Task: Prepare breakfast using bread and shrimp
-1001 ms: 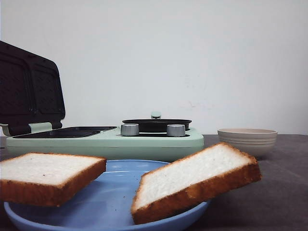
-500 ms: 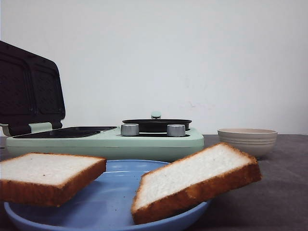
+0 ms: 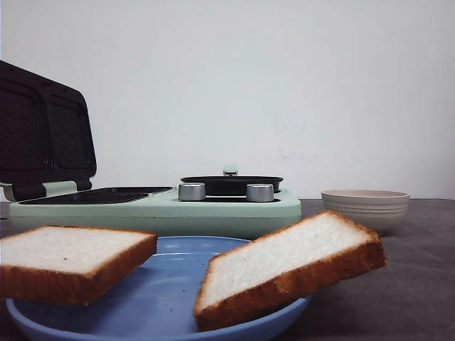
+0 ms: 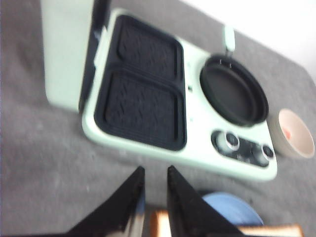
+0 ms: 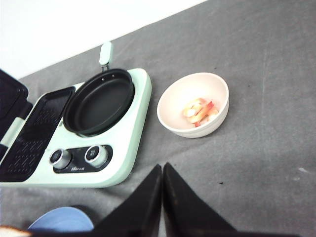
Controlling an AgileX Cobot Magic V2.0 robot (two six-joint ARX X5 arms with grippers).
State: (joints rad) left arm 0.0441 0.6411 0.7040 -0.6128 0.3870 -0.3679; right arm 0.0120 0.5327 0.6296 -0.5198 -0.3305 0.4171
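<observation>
While the right gripper (image 5: pixel 162 170) jaws meet, the left gripper (image 4: pixel 156 173) jaws stand slightly apart.

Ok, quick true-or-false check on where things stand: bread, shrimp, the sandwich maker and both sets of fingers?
1. Both bread slices lie on the blue plate. True.
2. The shrimp is already in the black pan. False: the pan is empty and the shrimp sits in the pale bowl.
3. The sandwich maker has its lid open. True.
4. A bread slice is on the grill plates. False: both plates are bare.
5. The right gripper holds a piece of shrimp. False: its fingers are closed together on nothing.
6. The left gripper shows a small gap between its fingers, with nothing in it. True.
</observation>
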